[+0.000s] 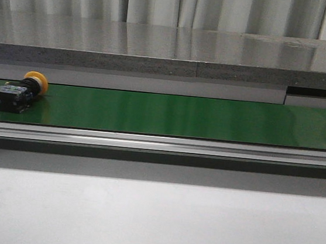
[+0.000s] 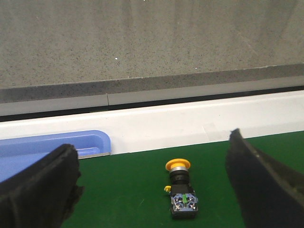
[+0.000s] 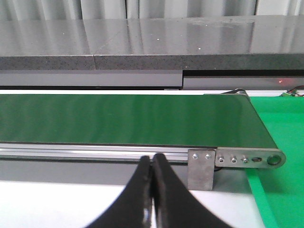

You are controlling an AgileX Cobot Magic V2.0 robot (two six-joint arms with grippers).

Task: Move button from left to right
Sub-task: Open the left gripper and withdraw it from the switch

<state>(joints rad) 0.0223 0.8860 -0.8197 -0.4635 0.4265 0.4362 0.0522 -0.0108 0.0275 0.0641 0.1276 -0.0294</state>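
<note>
Button on the left end of the green belt, both grippers empty.

The button (image 1: 20,89) lies on its side at the far left of the green conveyor belt (image 1: 181,115), yellow cap toward the back and black body toward the front. The left gripper (image 2: 152,190) is spread wide, its fingers (image 2: 40,185) well higher than the button and not touching it. A blue tray (image 2: 52,145) sits just beyond the belt's edge; what it holds, if anything, cannot be made out. The right gripper (image 3: 153,190) is pressed together on nothing, near the belt's right end.
</note>
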